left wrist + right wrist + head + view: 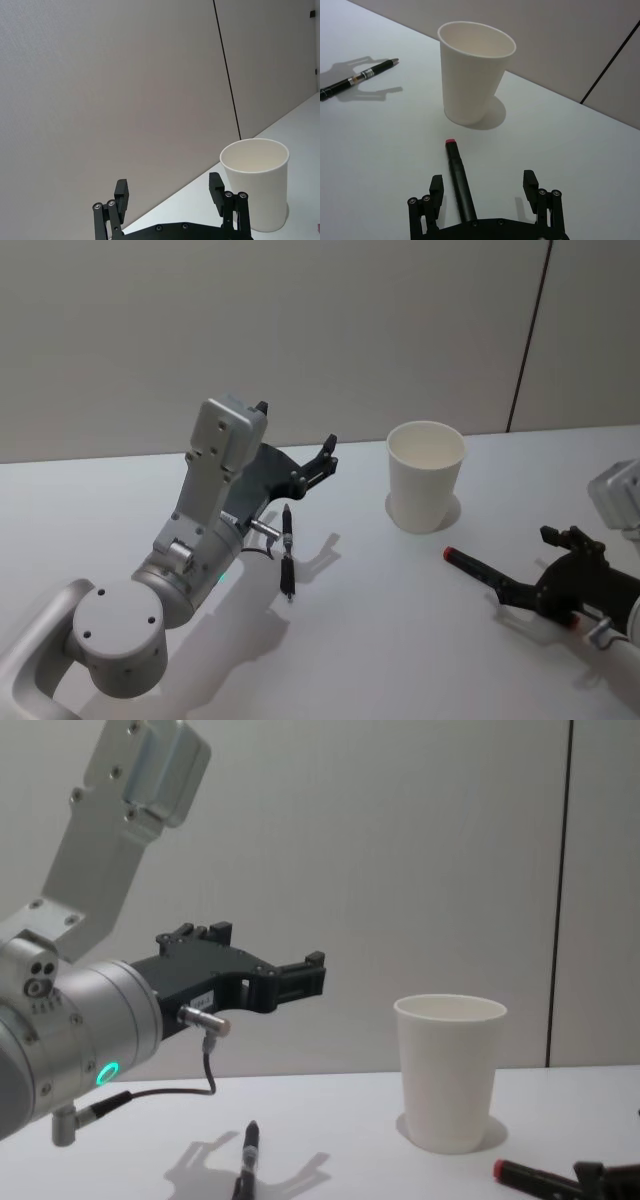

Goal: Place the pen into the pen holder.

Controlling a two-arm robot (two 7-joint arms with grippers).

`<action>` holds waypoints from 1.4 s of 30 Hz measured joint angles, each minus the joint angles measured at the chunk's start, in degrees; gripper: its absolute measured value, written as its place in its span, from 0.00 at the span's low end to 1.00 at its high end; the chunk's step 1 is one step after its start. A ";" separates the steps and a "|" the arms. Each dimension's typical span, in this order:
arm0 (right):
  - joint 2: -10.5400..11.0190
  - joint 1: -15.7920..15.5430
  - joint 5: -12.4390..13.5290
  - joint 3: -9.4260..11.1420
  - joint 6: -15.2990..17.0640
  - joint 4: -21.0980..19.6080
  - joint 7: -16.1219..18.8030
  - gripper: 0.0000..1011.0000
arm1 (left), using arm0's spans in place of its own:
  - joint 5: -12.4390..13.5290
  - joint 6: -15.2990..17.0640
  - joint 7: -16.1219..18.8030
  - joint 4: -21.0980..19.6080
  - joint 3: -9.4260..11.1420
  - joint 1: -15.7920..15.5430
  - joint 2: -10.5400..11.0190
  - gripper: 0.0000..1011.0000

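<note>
White table (380, 630), left pincer (168, 186) raised, jaws spread

Table: I see a plain white flat tabletop (380, 640) spreading from 6 o'clock out to its far edge at 12.
Wall: a matt grey panelled wall (250, 330) stands right behind that edge, from 10 to 2 o'clock.
Seam: a thin dark vertical joint line (530, 335) at 1 o'clock splits the wall and runs down to the table.
</note>
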 joint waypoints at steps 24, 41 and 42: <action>-2.55 3.65 -4.04 -2.33 2.45 4.81 3.62 0.99 | 0.00 0.00 0.00 0.00 0.00 0.00 0.00 0.99; -3.55 3.39 -0.95 -2.59 3.34 5.84 2.41 0.99 | 0.00 0.00 0.00 0.00 0.00 0.00 0.00 0.99; -3.59 3.35 -0.62 -2.59 3.42 5.86 2.28 0.99 | 0.00 0.00 0.00 0.00 0.00 0.00 0.00 0.99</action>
